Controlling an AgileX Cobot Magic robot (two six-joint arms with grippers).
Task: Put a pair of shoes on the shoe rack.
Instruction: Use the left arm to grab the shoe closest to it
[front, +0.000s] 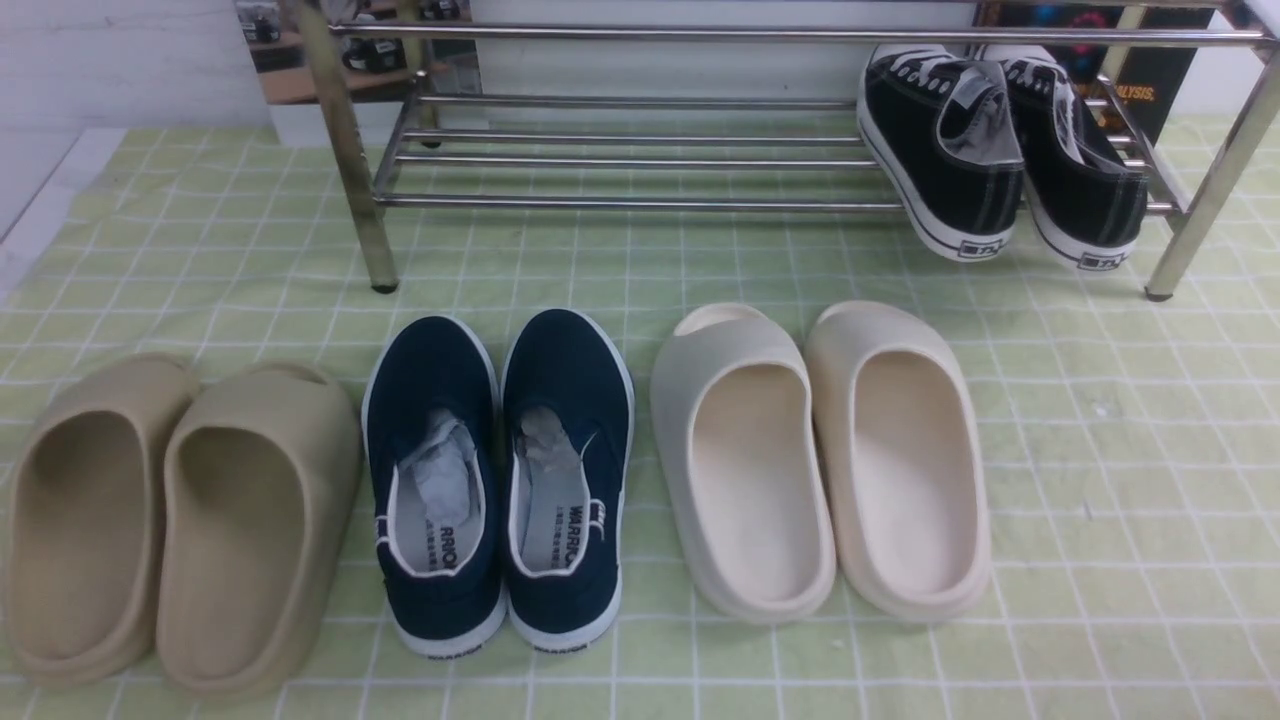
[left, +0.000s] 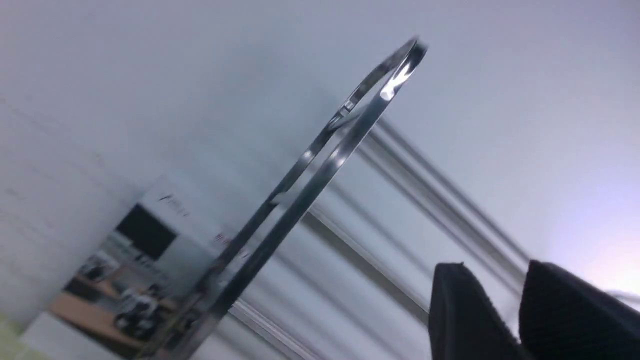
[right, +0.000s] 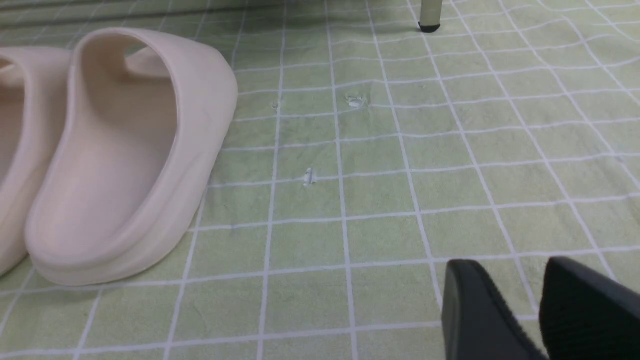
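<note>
The pair of navy slip-on shoes, left one (front: 432, 400) and right one (front: 567, 380), stands side by side on the green checked cloth, toes toward the shoe rack, with crumpled paper inside. The chrome shoe rack (front: 640, 203) stands at the back; its side frame (left: 320, 170) shows in the left wrist view and one leg foot (right: 429, 20) in the right wrist view. Neither gripper shows in the front view. My left gripper (left: 495, 270) is partly open and empty, raised near the rack's end. My right gripper (right: 505, 267) is open and empty, low over the cloth.
Two black lace-up sneakers (front: 940, 140) lean on the rack's right end. Tan slides (front: 250, 520) lie left of the navy shoes and cream slides (front: 745, 460) right of them; both cream slides show in the right wrist view. A white wall stands behind.
</note>
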